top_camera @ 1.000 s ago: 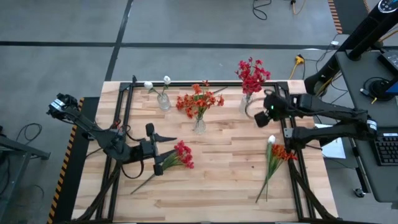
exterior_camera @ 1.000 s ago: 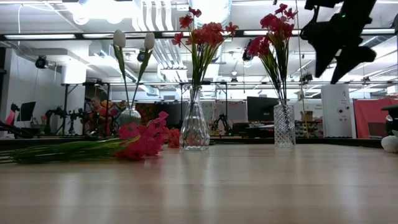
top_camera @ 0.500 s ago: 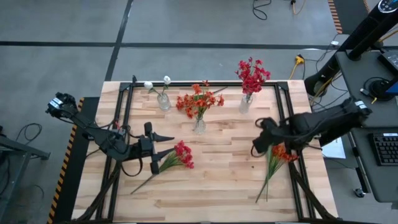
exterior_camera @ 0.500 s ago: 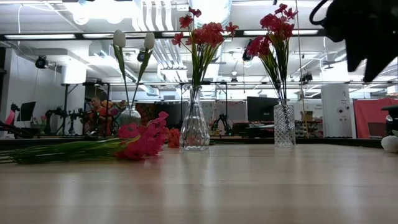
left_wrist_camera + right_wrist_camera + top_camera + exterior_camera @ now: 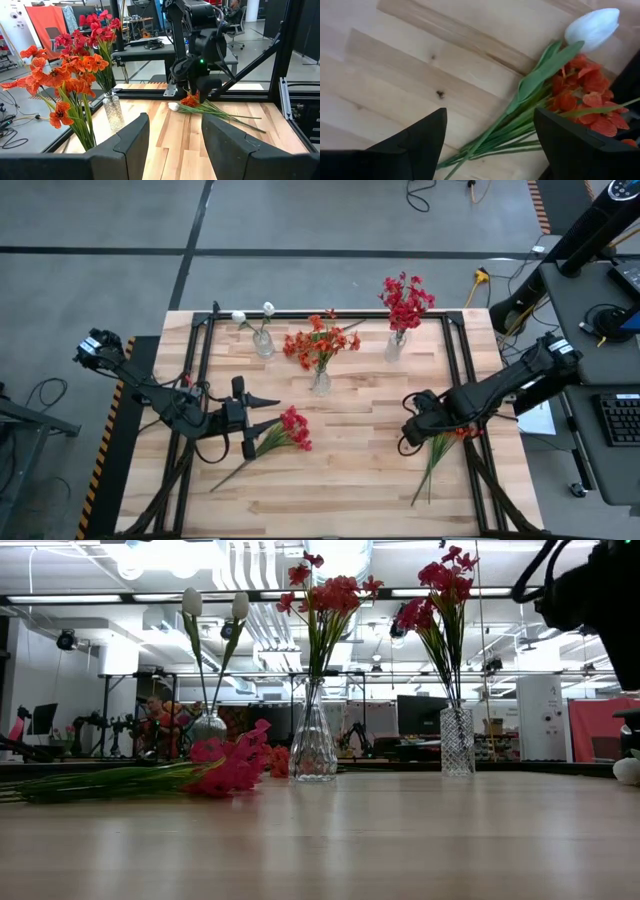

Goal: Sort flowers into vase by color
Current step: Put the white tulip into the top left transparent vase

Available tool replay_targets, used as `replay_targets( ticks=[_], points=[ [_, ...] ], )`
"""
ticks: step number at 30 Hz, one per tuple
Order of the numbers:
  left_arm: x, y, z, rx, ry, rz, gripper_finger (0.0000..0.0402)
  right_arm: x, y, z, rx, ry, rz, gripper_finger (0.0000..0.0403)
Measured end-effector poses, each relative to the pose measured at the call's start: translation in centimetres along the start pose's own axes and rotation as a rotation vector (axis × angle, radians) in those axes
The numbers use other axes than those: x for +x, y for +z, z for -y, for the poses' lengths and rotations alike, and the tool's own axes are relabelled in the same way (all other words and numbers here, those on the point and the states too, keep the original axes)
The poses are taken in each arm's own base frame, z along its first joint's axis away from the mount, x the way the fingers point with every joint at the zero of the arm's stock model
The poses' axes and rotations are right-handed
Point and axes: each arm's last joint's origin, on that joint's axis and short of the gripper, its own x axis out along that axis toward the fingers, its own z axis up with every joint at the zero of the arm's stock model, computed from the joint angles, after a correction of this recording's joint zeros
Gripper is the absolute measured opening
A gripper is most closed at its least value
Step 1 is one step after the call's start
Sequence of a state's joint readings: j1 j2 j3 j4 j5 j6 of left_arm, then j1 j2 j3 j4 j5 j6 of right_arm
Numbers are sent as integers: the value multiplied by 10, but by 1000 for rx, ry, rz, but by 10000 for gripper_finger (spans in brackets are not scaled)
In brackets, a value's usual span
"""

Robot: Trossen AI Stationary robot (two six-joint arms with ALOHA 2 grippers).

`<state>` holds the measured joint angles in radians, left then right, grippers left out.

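Observation:
Three glass vases stand along the far side: one with white blooms, one with orange blooms, one with red blooms. A loose red flower lies flat on the table at the left. My left gripper hovers open over its stem, level, with nothing between its fingers. At the right a loose bunch, a white tulip and orange blooms on green stems, lies on the table. My right gripper hangs open above it, pointing down, fingers clear on either side of the stems.
Black frame rails run along the table's left and right sides and its far edge. Bare wood lies between the two loose flower groups and along the near edge. A desk with gear stands beyond the right edge.
My right gripper has swung from beside the red-bloom vase toward the table's near edge and down, turning as it went, and now hangs over the loose white and orange bunch. The flowers have not moved.

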<state>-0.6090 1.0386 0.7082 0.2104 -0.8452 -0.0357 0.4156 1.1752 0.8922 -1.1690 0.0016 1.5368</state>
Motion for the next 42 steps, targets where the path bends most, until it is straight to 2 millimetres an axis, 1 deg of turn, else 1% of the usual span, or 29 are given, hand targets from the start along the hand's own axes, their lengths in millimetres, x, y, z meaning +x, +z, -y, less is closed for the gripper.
replay_targets(
  ticks=[8, 15, 24, 29, 33, 38, 42],
  points=[
    [0, 0, 0, 2, 0, -2, 165, 29, -2, 1, 42, -130, -59, 277],
    [0, 0, 0, 23, 0, -3, 165, 51, -1, 0, 46, -135, -64, 253],
    [0, 0, 0, 25, 1, -3, 165, 74, -2, 19, 81, -235, -81, 227],
    [0, 0, 0, 25, 1, -2, 165, 87, -3, 24, 81, -222, -80, 211],
    [0, 0, 0, 24, 3, -2, 165, 89, -2, 23, 80, -200, -74, 190],
    [0, 0, 0, 24, 6, -2, 165, 86, -1, 18, 75, -163, -28, 158],
    [0, 0, -1, 24, 11, -1, 165, 84, -1, 17, 74, -161, -24, 131]
  ],
)
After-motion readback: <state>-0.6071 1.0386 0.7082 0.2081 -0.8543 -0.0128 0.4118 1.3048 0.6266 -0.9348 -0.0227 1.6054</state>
